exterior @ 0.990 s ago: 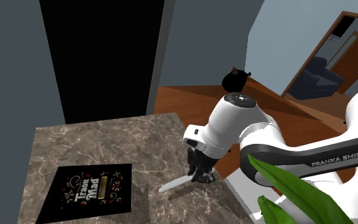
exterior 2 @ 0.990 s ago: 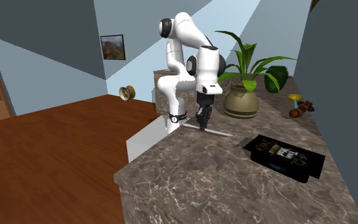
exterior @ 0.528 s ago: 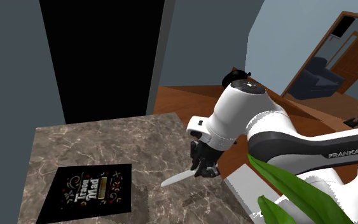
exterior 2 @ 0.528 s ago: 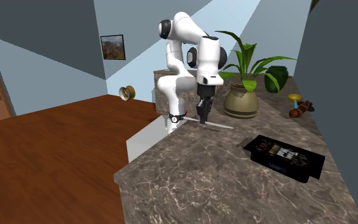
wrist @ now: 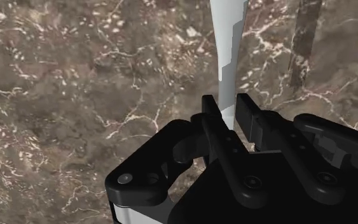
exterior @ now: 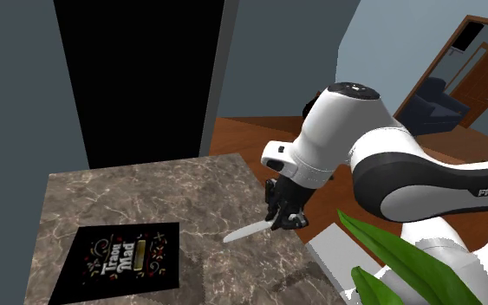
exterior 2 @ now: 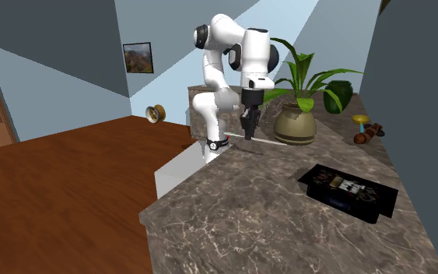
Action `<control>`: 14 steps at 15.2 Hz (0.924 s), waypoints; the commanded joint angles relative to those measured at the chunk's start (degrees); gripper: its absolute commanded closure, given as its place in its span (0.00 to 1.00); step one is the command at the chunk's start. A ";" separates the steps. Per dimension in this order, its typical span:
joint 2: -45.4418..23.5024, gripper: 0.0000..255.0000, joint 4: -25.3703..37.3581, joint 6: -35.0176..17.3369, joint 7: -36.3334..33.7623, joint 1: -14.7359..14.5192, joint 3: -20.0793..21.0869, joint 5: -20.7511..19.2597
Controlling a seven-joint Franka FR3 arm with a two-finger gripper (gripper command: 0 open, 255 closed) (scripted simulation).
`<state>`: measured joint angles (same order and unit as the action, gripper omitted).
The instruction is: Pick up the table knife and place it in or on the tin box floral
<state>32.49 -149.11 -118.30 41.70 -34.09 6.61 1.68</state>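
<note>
1. The tool (exterior: 283,217) is clamped near the middle of the table knife (exterior: 249,231). In the wrist view its two black fingers (wrist: 212,118) press the pale knife (wrist: 228,51) from both sides.
2. The knife sticks out from the fingertips, its blade pointing to the shoulder view's left and slightly downward. Its shadow (wrist: 304,44) lies on the marble, apart from the blade.
3. The tin box (exterior: 127,260) lies flat on the table (exterior: 190,186) at the shoulder view's lower left. It is black, with lettering and small coloured ornaments on top, and sits well apart from the knife's tip. Bare marble lies between the two.
4. In the second exterior view the tool (exterior 2: 247,128) hangs over the far part of the table (exterior 2: 240,210). The tin box (exterior 2: 348,191) sits nearer and to the right.
5. A potted plant (exterior 2: 295,121) stands on the table just right of the tool. A dark green pot (exterior 2: 338,93) and some small toys (exterior 2: 365,128) stand further right, by the wall and beyond the box.
6. Green leaves (exterior: 398,260) cross the shoulder view's lower right, in front of the arm. A black area (exterior: 138,78) stands beyond the table's far edge.
</note>
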 commanded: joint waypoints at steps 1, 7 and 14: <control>0.46 1.00 1.07 1.56 -0.05 -0.05 0.00 0.03; -8.05 1.00 9.84 1.84 -3.25 -0.49 2.57 0.15; -23.24 1.00 25.16 2.20 -9.22 -1.02 6.50 -1.87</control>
<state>12.20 -126.83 -116.11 33.61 -35.01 12.45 0.34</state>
